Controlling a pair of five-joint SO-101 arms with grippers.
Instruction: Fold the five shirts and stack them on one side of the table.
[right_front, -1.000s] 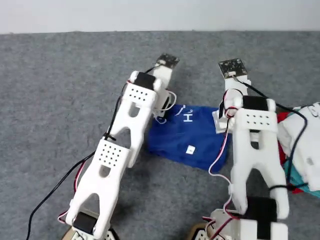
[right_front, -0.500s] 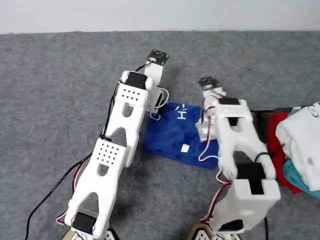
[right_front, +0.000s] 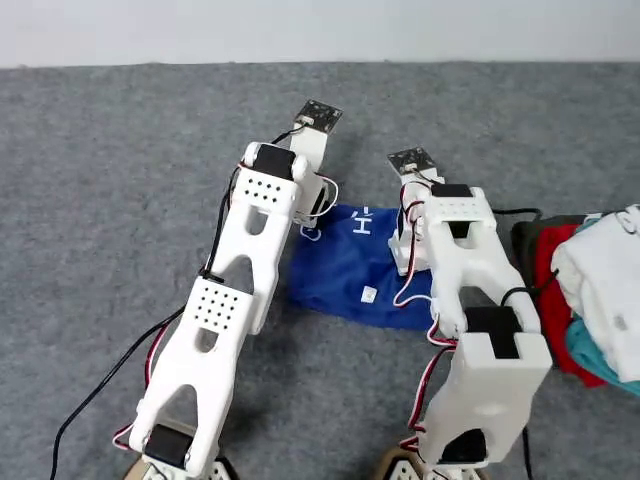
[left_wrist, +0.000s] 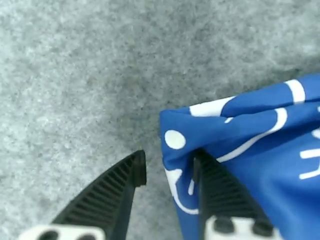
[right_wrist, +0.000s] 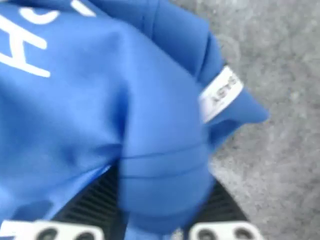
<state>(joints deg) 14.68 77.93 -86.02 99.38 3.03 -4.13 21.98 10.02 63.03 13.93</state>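
Currently the right gripper (right_wrist: 161, 196) is clamped on a bunched fold of the blue shirt (right_wrist: 90, 95), cloth filling the gap between its jaws and hiding the tips, likely to drag that edge over. On the left gripper (left_wrist: 168, 161) the jaws stand apart, straddling the shirt's printed corner, one finger on cloth, one on bare table (left_wrist: 75, 75), probably anchoring it. Past the right jaws, a shirt pile (right_front: 600, 285) is cut off, count unclear.

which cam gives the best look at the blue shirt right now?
High view: the blue shirt lies there nearly whole on the table. Left wrist view has its printed corner by the left gripper; right wrist view, a fold bunched in the right gripper.
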